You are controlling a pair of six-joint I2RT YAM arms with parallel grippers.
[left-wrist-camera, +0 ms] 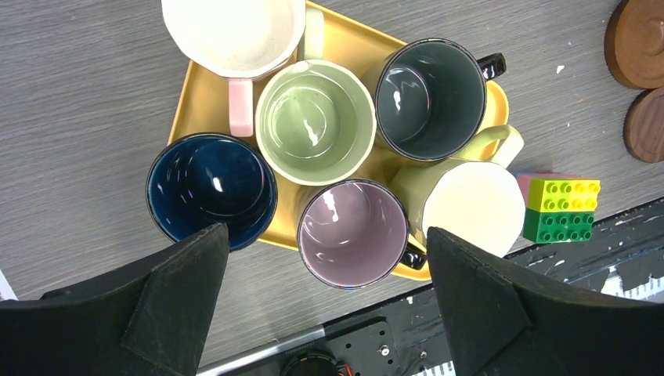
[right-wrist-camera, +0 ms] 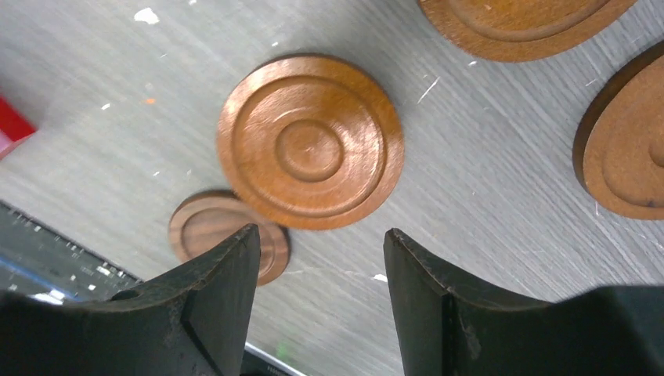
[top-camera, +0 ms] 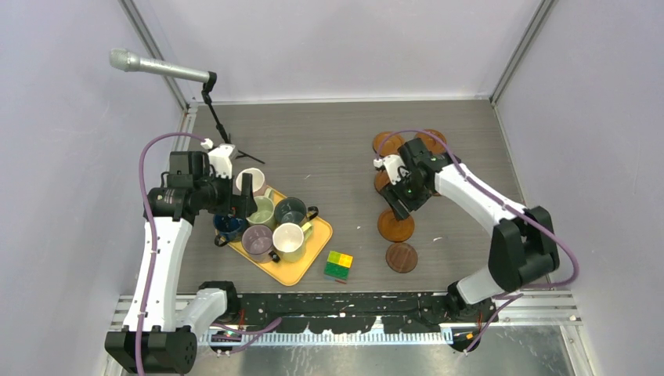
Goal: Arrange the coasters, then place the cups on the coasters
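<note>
Six cups crowd the orange tray [top-camera: 301, 270]: white-pink [left-wrist-camera: 233, 31], light green [left-wrist-camera: 315, 121], dark grey-green [left-wrist-camera: 431, 98], dark blue [left-wrist-camera: 210, 188], mauve [left-wrist-camera: 352, 233] and cream [left-wrist-camera: 474, 207]. My left gripper [top-camera: 241, 202] [left-wrist-camera: 325, 229] hangs open high above them, holding nothing. Coasters lie at the right: two at the back [top-camera: 387, 143] [top-camera: 432, 141], one half hidden by the arm [top-camera: 381, 180], a reddish-brown one [top-camera: 396, 227] [right-wrist-camera: 311, 141] and a darker one [top-camera: 402, 257] [right-wrist-camera: 205, 227]. My right gripper [top-camera: 398, 205] [right-wrist-camera: 321, 243] is open just above the reddish-brown coaster, empty.
A yellow-green block [top-camera: 338, 265] [left-wrist-camera: 562, 207] sits between the tray and the dark coaster. A microphone [top-camera: 160, 69] on a thin stand stands at the back left. The arms' black base rail [top-camera: 352, 301] runs along the near edge.
</note>
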